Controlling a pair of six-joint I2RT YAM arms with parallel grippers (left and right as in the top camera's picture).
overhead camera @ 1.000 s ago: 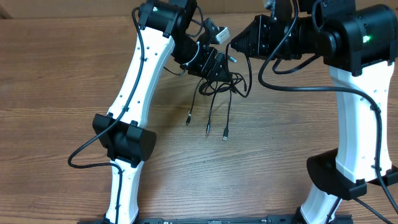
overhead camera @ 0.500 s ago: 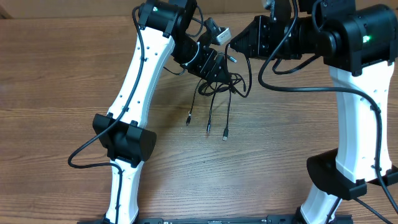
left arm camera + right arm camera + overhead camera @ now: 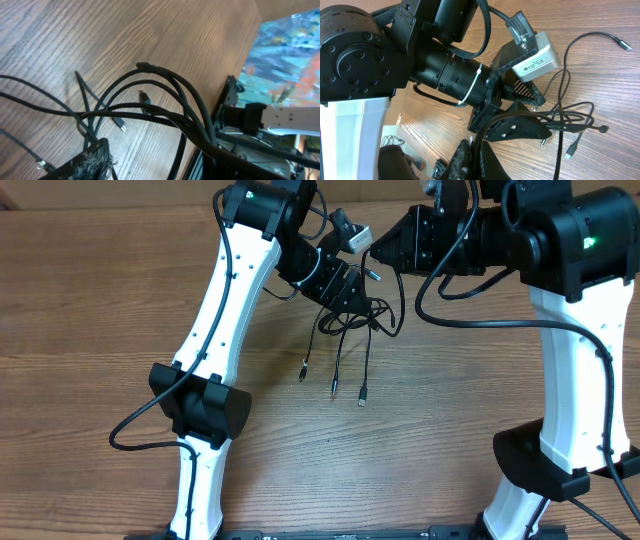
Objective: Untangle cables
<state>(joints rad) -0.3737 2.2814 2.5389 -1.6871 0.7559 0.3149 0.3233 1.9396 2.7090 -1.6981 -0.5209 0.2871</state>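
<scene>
The left claw point(image 3: 352, 292) holds its fingers apart around the knot of the cables point(image 3: 350, 330), while the right claw point(image 3: 372, 248), at its one o'clock, is pressed together. From the knot, three plug ends hang toward six o'clock above the table point(image 3: 100, 310).

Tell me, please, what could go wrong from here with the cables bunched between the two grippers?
The cables are still knotted right at the left gripper; pulling apart could tighten the knot rather than loosen it. The loose plug ends dangling above the table might snag or whip. The shut right gripper works so close that the arms could collide.
</scene>
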